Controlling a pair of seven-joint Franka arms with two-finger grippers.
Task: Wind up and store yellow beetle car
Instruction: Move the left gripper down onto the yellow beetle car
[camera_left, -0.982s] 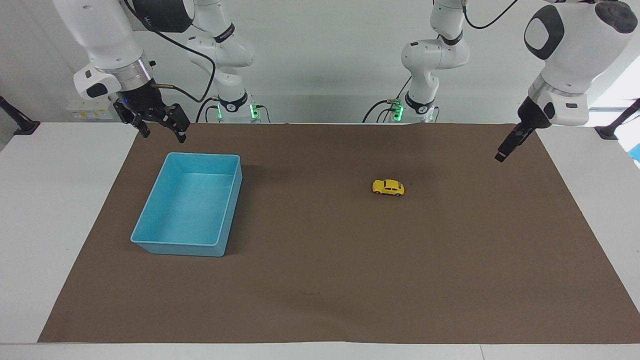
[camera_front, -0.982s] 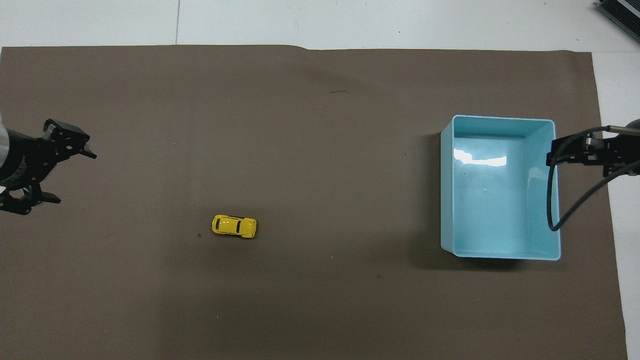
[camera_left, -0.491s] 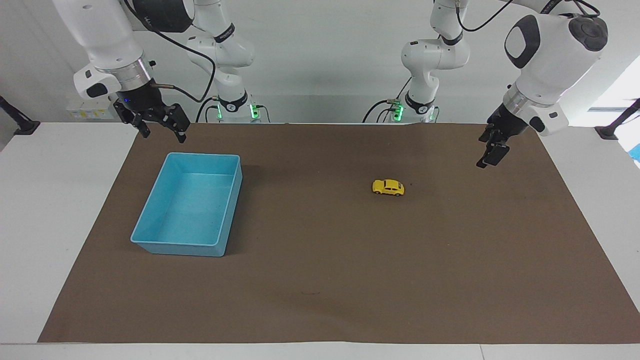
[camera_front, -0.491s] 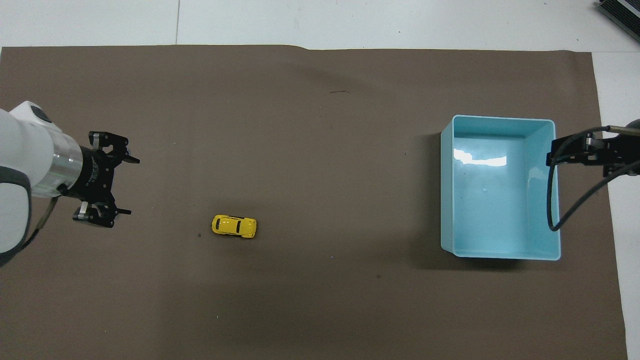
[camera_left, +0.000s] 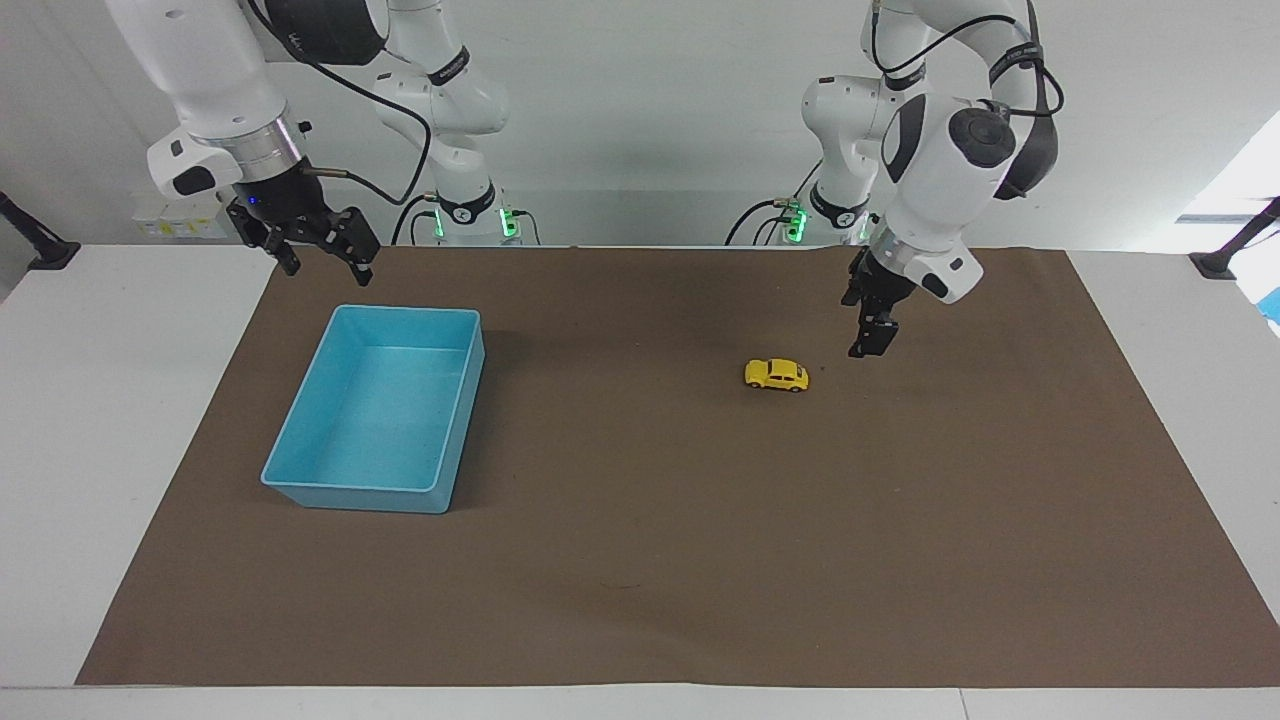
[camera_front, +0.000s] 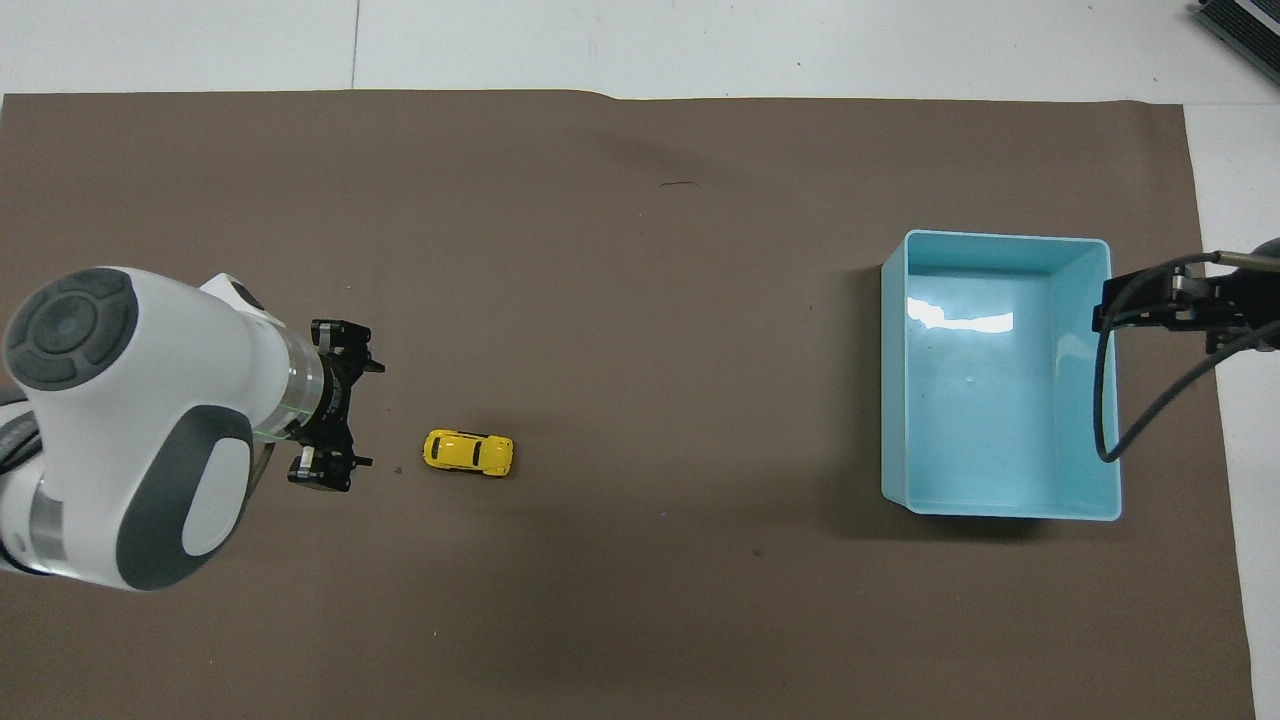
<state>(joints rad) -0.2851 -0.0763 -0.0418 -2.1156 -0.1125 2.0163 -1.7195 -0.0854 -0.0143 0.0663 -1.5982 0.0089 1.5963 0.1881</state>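
The yellow beetle car (camera_left: 776, 375) stands on its wheels on the brown mat, toward the left arm's end of the table; it also shows in the overhead view (camera_front: 468, 452). My left gripper (camera_left: 868, 335) hangs open and empty in the air just beside the car, on the side of the left arm's end; in the overhead view (camera_front: 345, 414) its two fingers stand wide apart. My right gripper (camera_left: 322, 252) is open and empty, raised over the mat's edge by the blue bin's corner, and waits there.
A light blue open bin (camera_left: 300, 470) stands empty on the mat toward the right arm's end; it also shows in the overhead view (camera_front: 1000, 508). The brown mat (camera_left: 640, 580) covers most of the white table.
The left arm has swung in from the mat's end toward the car, its gripper now close beside it. The car, the bin and the right arm have not moved.
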